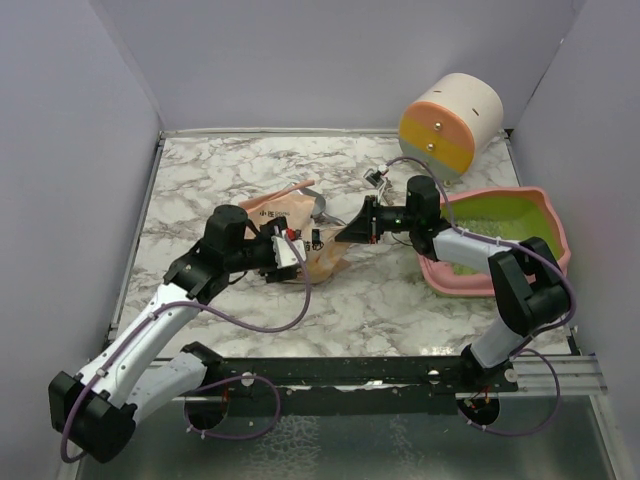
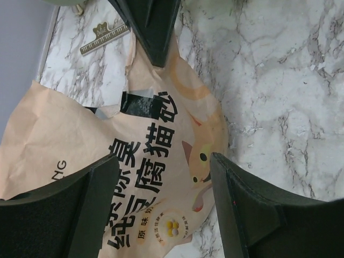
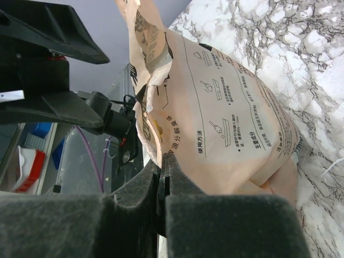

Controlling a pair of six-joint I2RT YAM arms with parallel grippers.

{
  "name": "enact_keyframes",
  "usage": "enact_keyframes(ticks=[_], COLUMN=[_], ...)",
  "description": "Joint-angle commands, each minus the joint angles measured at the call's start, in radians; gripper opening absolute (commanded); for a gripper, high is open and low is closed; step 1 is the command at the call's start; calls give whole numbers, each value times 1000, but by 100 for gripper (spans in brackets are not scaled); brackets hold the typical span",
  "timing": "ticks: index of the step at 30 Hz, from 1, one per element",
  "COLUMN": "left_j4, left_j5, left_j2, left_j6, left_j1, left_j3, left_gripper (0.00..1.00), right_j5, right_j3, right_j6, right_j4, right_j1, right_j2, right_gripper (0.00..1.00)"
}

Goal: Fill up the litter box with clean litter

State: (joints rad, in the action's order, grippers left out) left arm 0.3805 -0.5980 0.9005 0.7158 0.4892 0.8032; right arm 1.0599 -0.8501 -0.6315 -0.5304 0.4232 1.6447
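Note:
The pink litter box [image 1: 545, 215] with its lime-green inside sits at the right of the table. A tan paper bag [image 1: 318, 258] with a cartoon face lies at the middle. My right gripper [image 1: 350, 230] is shut, pinching an edge of the bag [image 3: 226, 123] between its fingertips [image 3: 164, 161]. My left gripper [image 2: 164, 199] hangs open over the bag's printed face [image 2: 156, 134], its fingers [image 2: 70, 209] spread wide to either side and clamping nothing. In the top view it [image 1: 290, 250] is over the bag's middle. The clean litter is hidden.
A round cream drum [image 1: 452, 125] with orange, yellow and grey bands stands at the back right, behind the litter box. A gold handle patterned like piano keys [image 2: 105, 38] lies on the marble beyond the bag. Grey walls close in the table on three sides.

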Motion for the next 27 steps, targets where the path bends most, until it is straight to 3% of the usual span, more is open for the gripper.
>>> enact_keyframes(ticks=[1, 7, 10, 18, 27], left_j4=[-99, -209, -243, -52, 146], left_j5=[137, 244, 227, 109, 74], left_j2=[36, 82, 124, 236, 360], left_j6=[106, 225, 259, 252, 290], left_j1=[45, 62, 63, 68, 68], left_j3=[-17, -37, -28, 60, 189], left_gripper=[73, 75, 75, 76, 75], right_j5=[14, 37, 38, 48, 51], right_j3=[-34, -29, -20, -16, -3], right_j6=[-13, -10, 7, 20, 44], right_j4=[-12, 9, 31, 51, 80], right_j1=[-9, -9, -9, -9, -9], right_j2=[-63, -84, -97, -101, -116], right_gripper=[1, 1, 1, 1, 1])
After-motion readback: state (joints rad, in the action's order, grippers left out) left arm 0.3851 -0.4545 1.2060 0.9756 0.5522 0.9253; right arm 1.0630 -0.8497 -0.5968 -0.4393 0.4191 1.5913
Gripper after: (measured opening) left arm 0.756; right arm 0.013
